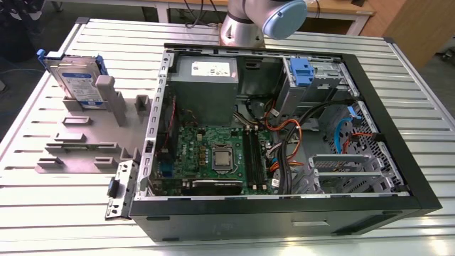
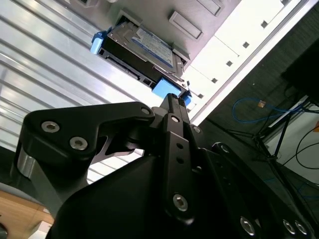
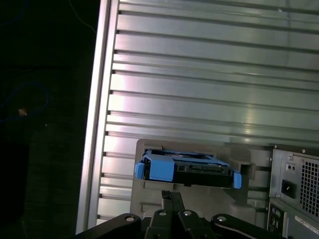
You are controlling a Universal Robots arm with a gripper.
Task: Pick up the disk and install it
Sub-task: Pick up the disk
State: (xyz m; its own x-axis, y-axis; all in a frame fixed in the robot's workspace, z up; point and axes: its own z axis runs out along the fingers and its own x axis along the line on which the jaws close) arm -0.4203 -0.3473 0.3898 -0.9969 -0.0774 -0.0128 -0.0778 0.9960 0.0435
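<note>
The disk, silver with a white-and-blue label and a bright blue carrier, stands on edge in a grey holder at the exterior view's left. It also shows in the second wrist view as the disk and in the first wrist view as the disk, edge-on. My gripper hangs above and short of it, not touching, its black fingers together with nothing between them. In the second wrist view the gripper tip points toward the carrier's blue end.
An open black computer case lies on the slatted metal table, with motherboard, cables and a silver drive cage with a blue latch. A grey fixture plate with small blocks lies beside the case. The table edge drops off near the disk.
</note>
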